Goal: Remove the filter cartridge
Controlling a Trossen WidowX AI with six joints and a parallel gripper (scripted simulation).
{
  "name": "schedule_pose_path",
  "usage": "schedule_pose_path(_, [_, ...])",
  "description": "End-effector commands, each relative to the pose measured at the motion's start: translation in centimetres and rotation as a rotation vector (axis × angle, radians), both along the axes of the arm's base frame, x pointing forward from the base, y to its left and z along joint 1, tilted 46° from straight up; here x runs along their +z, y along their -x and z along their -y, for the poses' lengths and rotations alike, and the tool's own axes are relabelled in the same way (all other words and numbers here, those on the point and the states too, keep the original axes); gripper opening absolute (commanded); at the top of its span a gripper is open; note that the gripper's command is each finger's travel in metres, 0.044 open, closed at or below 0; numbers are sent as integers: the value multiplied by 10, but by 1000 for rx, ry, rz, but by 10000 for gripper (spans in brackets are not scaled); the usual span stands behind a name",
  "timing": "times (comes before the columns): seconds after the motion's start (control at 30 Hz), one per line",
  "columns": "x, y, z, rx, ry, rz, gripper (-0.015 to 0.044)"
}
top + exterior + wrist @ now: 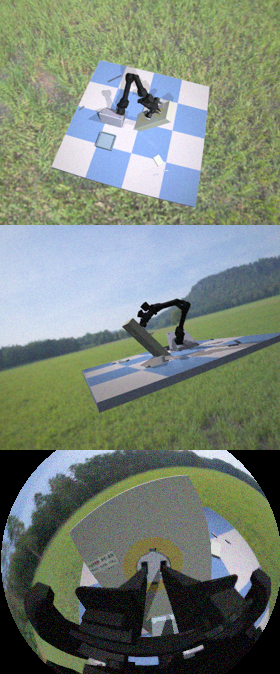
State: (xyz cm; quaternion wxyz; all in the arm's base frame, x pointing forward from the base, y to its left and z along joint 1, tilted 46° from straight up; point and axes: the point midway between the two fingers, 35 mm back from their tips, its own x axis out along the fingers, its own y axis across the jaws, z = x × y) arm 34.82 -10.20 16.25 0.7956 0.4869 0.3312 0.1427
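The service panel (pixel 142 125) (pixel 146 340) (pixel 145 510) is a tilted grey slab. The pale round cartridge (pixel 154 558) sits in its face inside a yellow ring, with two dark slots. My gripper (pixel 159 112) (pixel 153 568) is at the panel face with its fingers slightly apart, one tip at each slot. How deep the tips reach is hidden, and no grip on the cartridge shows. The tray (pixel 105 141) is shallow, square and blue-grey, and nothing lies in it.
A grey wedge-shaped block (pixel 111 119) stands by the arm's base. A pale bracket (pixel 164 622) is on the panel below the cartridge. A small white plate (pixel 158 160) (pixel 216 548) lies beyond the panel. A dark bar (pixel 114 78) lies behind the arm.
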Motion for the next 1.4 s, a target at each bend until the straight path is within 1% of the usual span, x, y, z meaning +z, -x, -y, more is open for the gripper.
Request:
schedule_pose_path(0.0, [-1, 0, 1, -4, 2, -2, 92])
schedule_pose_path(1.2, [-7, -11, -8, -4, 1, -1, 92])
schedule_pose_path(1.37, [-5, -9, -6, -4, -6, 2, 59])
